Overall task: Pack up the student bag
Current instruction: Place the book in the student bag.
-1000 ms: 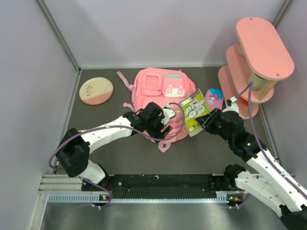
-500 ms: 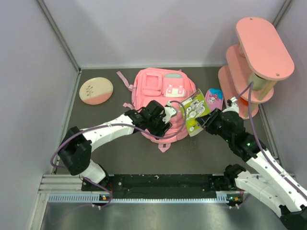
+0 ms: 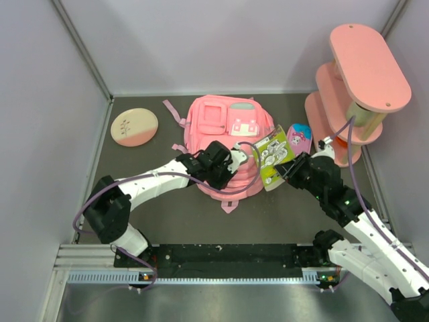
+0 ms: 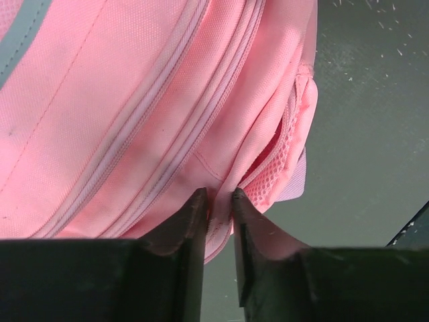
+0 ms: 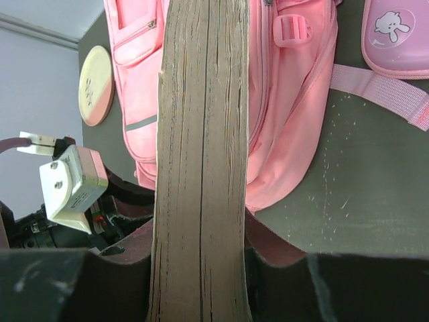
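Near side: left gripper (image 4: 214, 201) jaws are pinching nearly together on a fabric fold at the near edge of the student bag (image 3: 221, 127). The right gripper (image 5: 201, 251) jaws are clamping a thick book (image 5: 201, 134), holding it just beside the bag's right side. The bag is lying flat mid-counter (image 3: 167, 208), with a pink pencil case (image 3: 299, 137) sitting just beyond the book and a pink shelf (image 3: 362, 74) standing far right.

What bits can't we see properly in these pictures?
- Top view: the left arm covers the student bag's near end, hiding any opening there.
- Left wrist view: the left gripper pinches the bag's edge; whether on a zip pull, its fingers hide.
- Right wrist view: the book shows only page edges; top view, its cover print is too small.
- Right wrist view: the frame edge cuts off the pencil case.
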Controlling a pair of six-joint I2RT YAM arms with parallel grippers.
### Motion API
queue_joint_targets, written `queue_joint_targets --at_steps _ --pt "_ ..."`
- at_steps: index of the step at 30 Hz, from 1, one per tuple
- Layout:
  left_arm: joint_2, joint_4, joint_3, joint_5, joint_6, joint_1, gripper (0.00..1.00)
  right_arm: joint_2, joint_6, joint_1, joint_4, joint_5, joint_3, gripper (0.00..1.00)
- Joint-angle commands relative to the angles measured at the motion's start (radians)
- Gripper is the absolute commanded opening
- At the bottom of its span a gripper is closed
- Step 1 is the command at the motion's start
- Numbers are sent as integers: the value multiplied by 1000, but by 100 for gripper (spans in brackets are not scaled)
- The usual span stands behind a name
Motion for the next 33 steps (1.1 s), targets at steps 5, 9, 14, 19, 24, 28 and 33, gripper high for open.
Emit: queue_joint_targets --at_steps 5,9,14,19,24,28,33 --pt "6 2 36 8 -2 -5 0 -31 9 -20 117 -9 15 0" --pt "3 -1 39 -3 -6 -6 0 -36 9 -21 117 -11 15 0" --pt "-49 48 41 -146 -113 -5 0 -48 -35 -32 98 3 34 0" --pt "-82 70 105 -246 -198 -2 0 -120 -152 -41 -62 178 111 0" --pt "-112 105 223 -214 -235 54 0 -148 -161 -44 -120 181 151 0" --pt "-125 136 321 -170 -275 98 0 -284 -94 -44 -151 208 96 0" --pt "-108 160 432 -118 -308 118 0 -385 32 -43 -180 153 27 0"
